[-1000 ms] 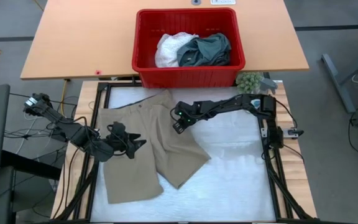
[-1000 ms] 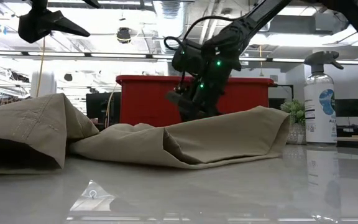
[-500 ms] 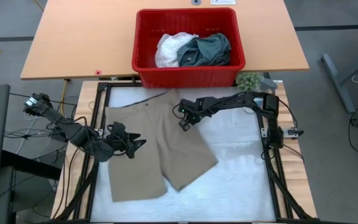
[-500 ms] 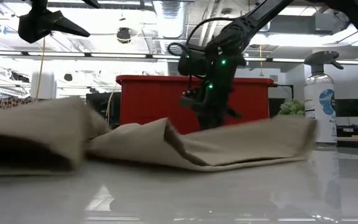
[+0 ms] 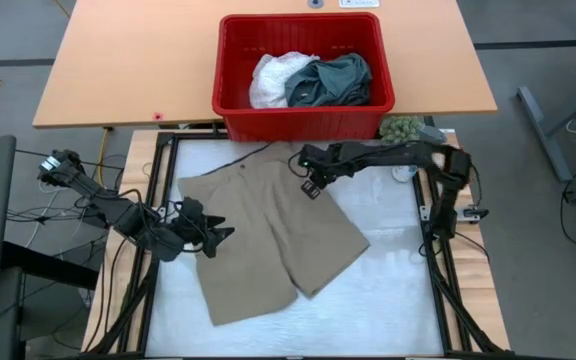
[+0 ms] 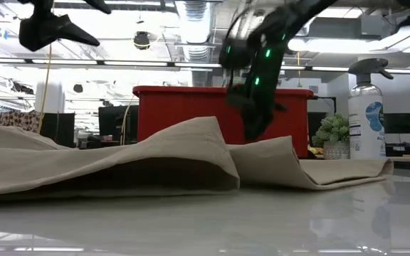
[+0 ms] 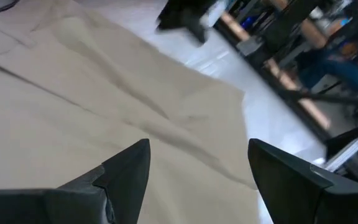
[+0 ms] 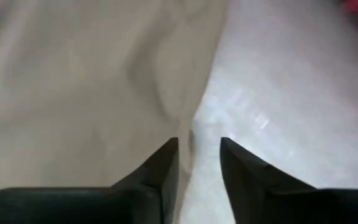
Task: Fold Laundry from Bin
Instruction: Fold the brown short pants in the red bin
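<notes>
A pair of beige-khaki cloth shorts [image 5: 273, 235] lies spread on the white work surface [image 5: 388, 290] just in front of the bright red rectangular plastic bin [image 5: 303, 120], whose interior holds a crumpled white garment [image 5: 273, 78] and a dark teal-green garment [image 5: 330, 80]. Risk, as a judgement: the shorts lie askew and, in the low view, rise in a hollow ridge [image 6: 191, 146]; a fold made before smoothing would probably trap that ridge, and a shallow pinch at the hem could slip off the limp cloth. The right gripper [image 5: 311, 186] reaches from the table's right side to above the shorts' right side edge, below the waistband, its arm stretched low; in its wrist view the fingers [image 8: 160, 165] stand slightly parted with the cloth edge at the gap, nothing clamped. The left gripper [image 5: 206, 235] hovers over the shorts' side farthest from the right gripper, jaws spread and empty.
</notes>
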